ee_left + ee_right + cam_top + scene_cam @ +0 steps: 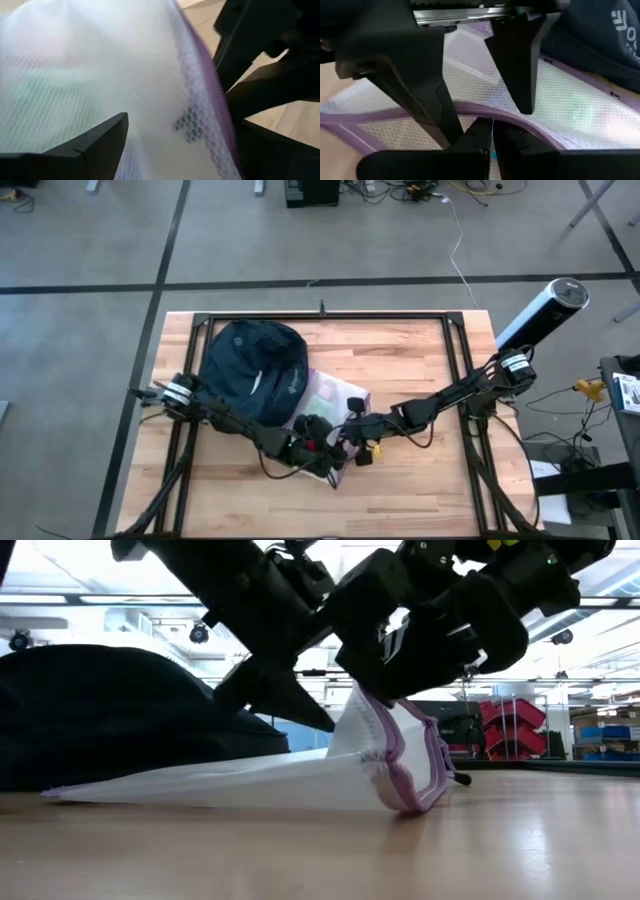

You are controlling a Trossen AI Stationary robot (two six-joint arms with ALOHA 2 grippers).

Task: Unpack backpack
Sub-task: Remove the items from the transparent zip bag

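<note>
High view | backpack just behind left gripper | pouch beside

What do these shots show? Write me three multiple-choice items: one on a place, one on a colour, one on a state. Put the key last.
1. Where does the backpack lie?
A. On the table's left half, beside the pouch
B. At the table's right edge
C. On the floor

2. What colour is the pouch's edging?
A. Green
B. Purple
C. Orange

3. How is the right gripper?
A. Open, high over the bare wood
B. Shut on a backpack strap
C. Shut on the pouch's edging

Key:
1 A: the high view shows the backpack on the left half of the table, against the pouch.
2 B: the edging is purple.
3 C: the right gripper pinches the edging, with that end raised; the left gripper is open astride the pouch.
</note>
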